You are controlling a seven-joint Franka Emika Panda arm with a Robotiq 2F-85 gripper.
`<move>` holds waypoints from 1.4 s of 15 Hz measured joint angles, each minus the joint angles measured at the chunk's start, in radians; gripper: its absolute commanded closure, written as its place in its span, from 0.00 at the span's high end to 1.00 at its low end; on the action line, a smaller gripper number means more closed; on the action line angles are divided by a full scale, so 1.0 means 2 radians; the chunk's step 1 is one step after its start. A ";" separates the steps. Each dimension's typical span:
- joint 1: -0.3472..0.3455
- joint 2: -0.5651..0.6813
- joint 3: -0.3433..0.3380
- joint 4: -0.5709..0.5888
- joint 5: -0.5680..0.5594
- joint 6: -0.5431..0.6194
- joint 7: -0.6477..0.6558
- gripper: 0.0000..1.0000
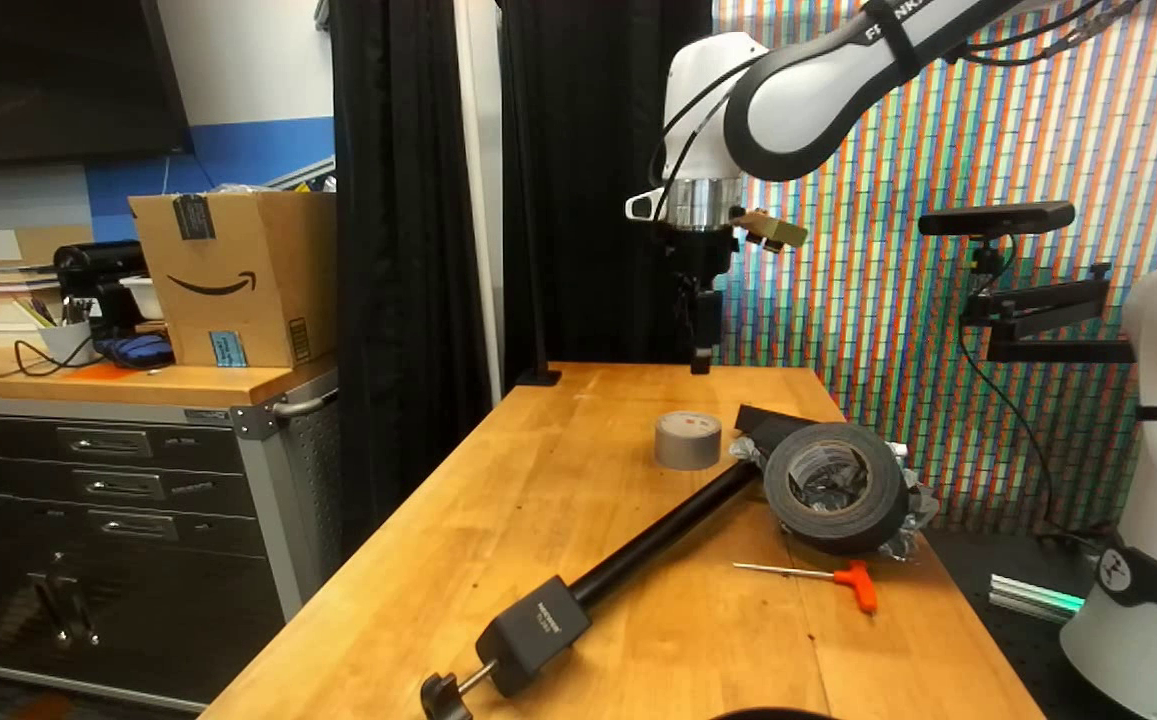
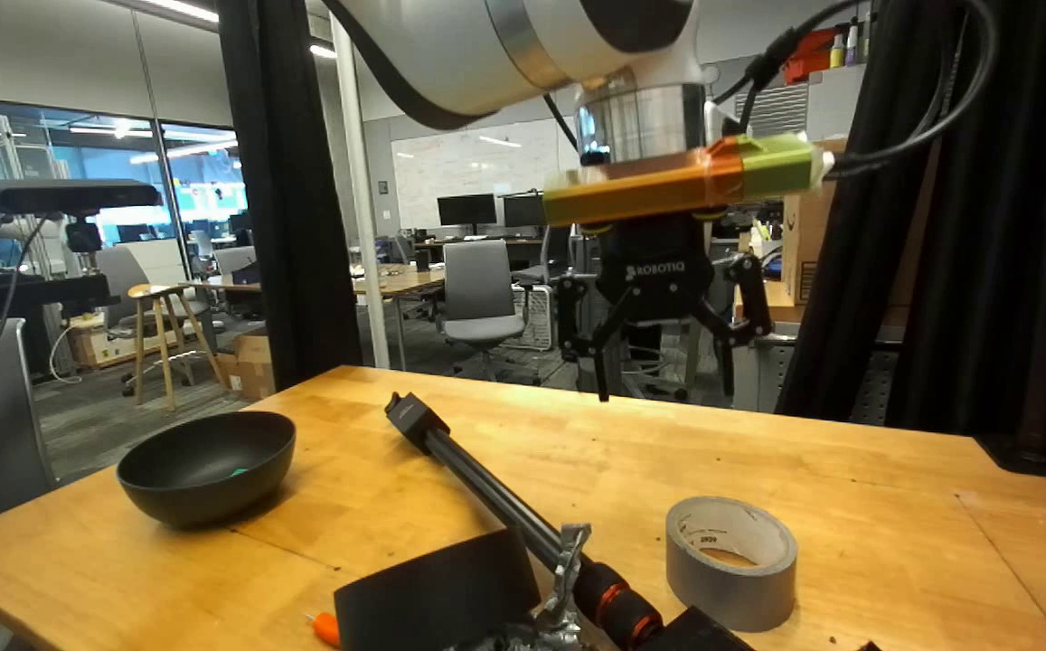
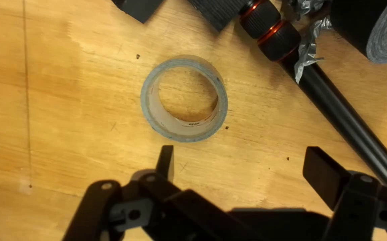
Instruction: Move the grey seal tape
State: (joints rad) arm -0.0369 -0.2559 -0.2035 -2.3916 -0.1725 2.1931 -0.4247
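Observation:
The grey seal tape is a short grey roll lying flat on the wooden table, its hole facing up. It also shows in an exterior view and in the wrist view. My gripper is open and empty, pointing down and held well above the table. In an exterior view it hangs over the table's far end, beyond the tape. In the wrist view the tape lies ahead of the fingertips and towards the left finger. Nothing is between the fingers.
A long black bar with a clamp end lies beside the tape. A larger black tape roll stands on edge near it with crumpled silver tape. An orange-handled hex key, a dark bowl and a stand base are on the table.

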 measured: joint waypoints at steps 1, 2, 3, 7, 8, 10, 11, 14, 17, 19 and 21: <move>0.000 0.015 0.001 0.000 0.006 0.008 -0.002 1.00; 0.000 0.029 0.002 -0.001 0.011 0.015 -0.002 1.00; 0.000 0.042 0.003 -0.002 0.015 0.020 -0.002 1.00; -0.005 0.084 0.004 -0.004 0.029 0.044 -0.006 1.00; -0.008 0.092 0.003 -0.005 0.035 0.051 -0.010 1.00; -0.016 0.105 0.003 -0.008 0.050 0.065 -0.022 1.00; -0.021 0.110 0.003 -0.010 0.057 0.072 -0.029 1.00; -0.036 0.121 0.003 -0.016 0.076 0.092 -0.049 0.80; -0.045 0.129 0.003 -0.020 0.087 0.108 -0.061 0.58; -0.047 0.135 0.003 -0.022 0.088 0.117 -0.064 0.42; -0.047 0.139 0.004 -0.022 0.088 0.122 -0.065 0.27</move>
State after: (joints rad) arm -0.1307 0.0220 -0.1956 -2.4360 0.0042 2.4370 -0.5541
